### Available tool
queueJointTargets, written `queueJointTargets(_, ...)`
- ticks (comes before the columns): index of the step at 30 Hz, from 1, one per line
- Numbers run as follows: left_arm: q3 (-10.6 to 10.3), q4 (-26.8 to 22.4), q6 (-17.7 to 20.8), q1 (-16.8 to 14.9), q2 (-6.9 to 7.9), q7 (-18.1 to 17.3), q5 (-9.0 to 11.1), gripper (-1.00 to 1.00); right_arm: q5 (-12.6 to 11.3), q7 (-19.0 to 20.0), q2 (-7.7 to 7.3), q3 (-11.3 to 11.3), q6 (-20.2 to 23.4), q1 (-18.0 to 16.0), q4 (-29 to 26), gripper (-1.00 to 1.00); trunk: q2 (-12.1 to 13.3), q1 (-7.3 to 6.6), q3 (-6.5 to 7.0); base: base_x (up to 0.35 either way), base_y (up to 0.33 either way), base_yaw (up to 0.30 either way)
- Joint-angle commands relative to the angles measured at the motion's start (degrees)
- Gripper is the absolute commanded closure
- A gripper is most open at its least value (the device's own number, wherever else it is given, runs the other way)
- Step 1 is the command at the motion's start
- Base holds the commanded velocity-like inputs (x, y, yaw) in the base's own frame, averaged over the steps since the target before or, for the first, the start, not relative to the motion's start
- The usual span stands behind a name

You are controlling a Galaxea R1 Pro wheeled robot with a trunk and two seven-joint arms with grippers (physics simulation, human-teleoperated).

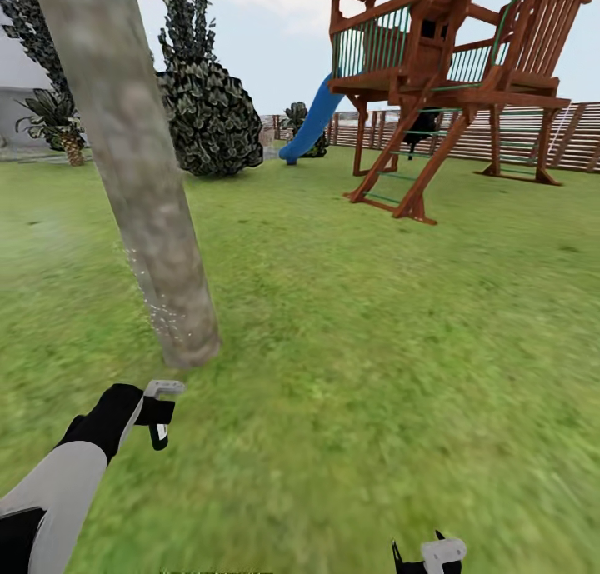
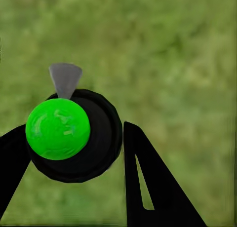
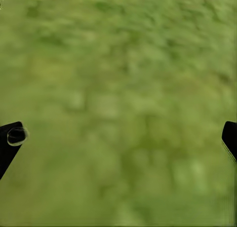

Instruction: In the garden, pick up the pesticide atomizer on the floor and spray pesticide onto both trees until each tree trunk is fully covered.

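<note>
A thick, leaning tree trunk (image 1: pixel 137 182) of blotchy grey-beige bark meets the grass floor (image 1: pixel 350 324) just ahead of my left arm. Fine whitish pesticide specks (image 1: pixel 158 307) dot its lower left side. My left gripper (image 1: pixel 150 411) is shut on the pesticide atomizer (image 1: pixel 160 407), whose grey trigger head points toward the trunk's base. In the left wrist view the black bottle (image 2: pixel 96 153) sits between the fingers (image 2: pixel 143 182), with a green spot on it and the grey trigger (image 2: pixel 65 79) beyond. My right gripper (image 1: pixel 429 557) hangs low over grass, open and empty (image 3: pixel 118 138).
A wooden play tower (image 1: pixel 450 74) with a blue slide (image 1: pixel 312 120) stands to the right. A round dark bush (image 1: pixel 208 120) and a small palm (image 1: pixel 58 124) are behind the trunk. A slatted fence (image 1: pixel 533 137) closes the back. Open lawn lies between.
</note>
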Motion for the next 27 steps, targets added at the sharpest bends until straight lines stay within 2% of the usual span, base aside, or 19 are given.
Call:
queueJointTargets(1, 0.00, 0.00, 0.01, 0.00, 0.00, 0.00, 0.00, 1.00, 0.01, 0.00, 0.00, 0.00, 0.00, 0.00, 0.00, -1.00, 0.00, 0.00, 0.00, 0.025, -0.274, 0.275)
queueJointTargets(14, 0.00, 0.07, 0.01, 0.00, 0.00, 0.00, 0.01, 1.00, 0.02, 0.00, 0.00, 0.00, 0.00, 0.00, 0.00, -1.00, 0.00, 0.00, 0.00, 0.085, -0.272, 0.272)
queueJointTargets(27, 0.00, 0.17, -0.07, 0.00, 0.00, 0.00, 0.09, 1.00, 0.02, 0.00, 0.00, 0.00, 0.00, 0.00, 0.03, -1.00, 0.00, 0.00, 0.00, 0.213, -0.215, 0.038)
